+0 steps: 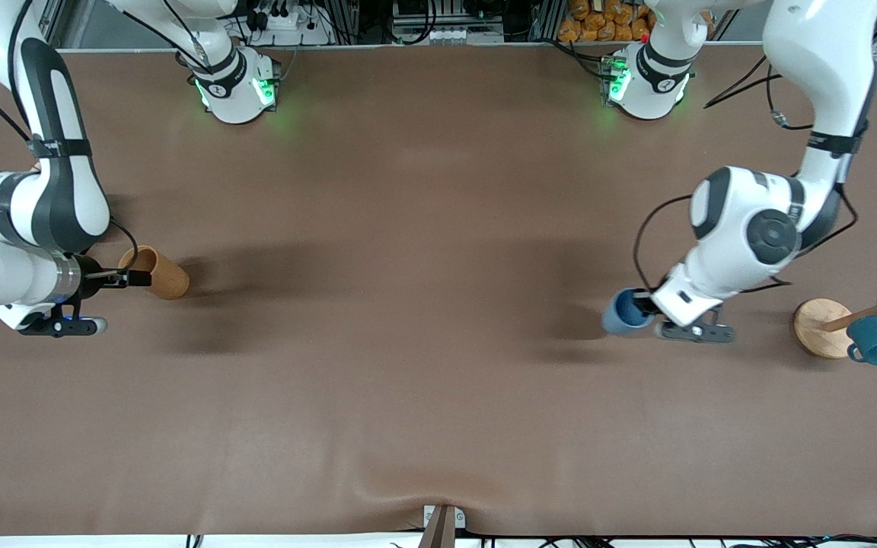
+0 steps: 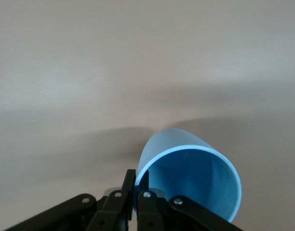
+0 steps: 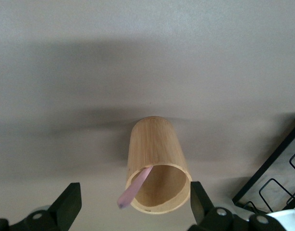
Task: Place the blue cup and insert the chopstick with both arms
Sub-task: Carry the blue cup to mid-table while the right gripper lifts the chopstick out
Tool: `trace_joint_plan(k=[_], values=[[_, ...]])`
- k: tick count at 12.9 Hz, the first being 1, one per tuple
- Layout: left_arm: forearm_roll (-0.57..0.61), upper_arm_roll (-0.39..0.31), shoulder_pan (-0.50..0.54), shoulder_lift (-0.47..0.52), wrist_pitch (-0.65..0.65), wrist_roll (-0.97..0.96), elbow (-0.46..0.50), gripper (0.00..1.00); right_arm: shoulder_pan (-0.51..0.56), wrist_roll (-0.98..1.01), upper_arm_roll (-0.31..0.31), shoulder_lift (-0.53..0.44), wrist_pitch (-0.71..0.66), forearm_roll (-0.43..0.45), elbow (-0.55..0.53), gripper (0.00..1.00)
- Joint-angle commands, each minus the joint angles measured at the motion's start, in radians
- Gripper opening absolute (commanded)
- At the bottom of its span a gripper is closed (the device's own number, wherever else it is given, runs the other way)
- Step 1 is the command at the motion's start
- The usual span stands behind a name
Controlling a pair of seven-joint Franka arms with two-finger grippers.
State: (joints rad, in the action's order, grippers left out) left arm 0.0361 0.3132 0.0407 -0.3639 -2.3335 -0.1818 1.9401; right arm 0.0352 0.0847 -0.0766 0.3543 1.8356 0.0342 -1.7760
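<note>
Left gripper (image 1: 645, 304), at the front view's lower right, pinches the rim of the small light-blue tumbler (image 2: 193, 175) between closed fingers. Right gripper (image 3: 133, 204), at mid-left, spreads wide above the tan wooden cylinder (image 3: 157, 166), whose mouth holds the thin pinkish chopstick (image 3: 134, 188).

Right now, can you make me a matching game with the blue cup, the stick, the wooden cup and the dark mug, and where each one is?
Things:
1 blue cup
2 stick
3 wooden cup
4 dark mug

Places:
A beside the wooden rack
B pinched at its rim by the left gripper
C below the open right gripper
D leaning in the wooden cup

Pairs: 1-B, 2-D, 3-C, 4-A
</note>
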Motion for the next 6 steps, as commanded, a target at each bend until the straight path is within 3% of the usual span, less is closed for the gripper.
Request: trace_joint_plan(k=[1,6], values=[[-0.004,0.058,-0.034,0.003,0.020,-0.105,-0.018,0.00,0.006,0.001,0.003,0.005,0.001,0.006,0.006,0.00],[0.008,0.056,-0.255,-0.056,0.020,-0.479,-0.095,0.00,0.011,0.001,0.003,0.005,-0.001,0.004,0.003,0.00]])
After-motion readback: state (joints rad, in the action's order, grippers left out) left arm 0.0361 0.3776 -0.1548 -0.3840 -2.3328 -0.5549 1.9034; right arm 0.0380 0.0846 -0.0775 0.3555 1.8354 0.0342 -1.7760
